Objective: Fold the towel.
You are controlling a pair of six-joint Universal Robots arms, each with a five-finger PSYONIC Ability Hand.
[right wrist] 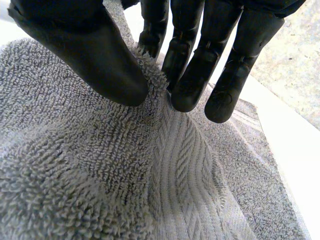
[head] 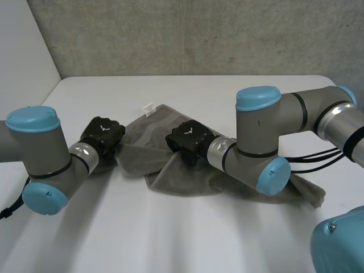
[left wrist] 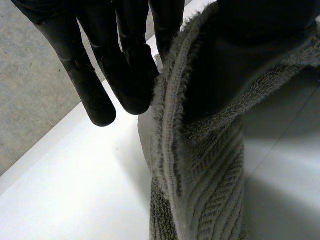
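Head view: left robot hand [head: 102, 135] clamps towel [head: 149, 135] at its 9 o'clock edge, right robot hand [head: 189, 138] pinches the middle, likely to lift a fold off the desk [head: 170, 233].

1 grey towel [head: 182, 176] is counted, w/ 1 white tag [head: 149, 108]. 2 hands are seen: left hand [head: 102, 135], right hand [head: 187, 138]. 2 arms also: left arm [head: 40, 153], right arm [head: 261, 136]. 1 white table [head: 170, 239] is noted.
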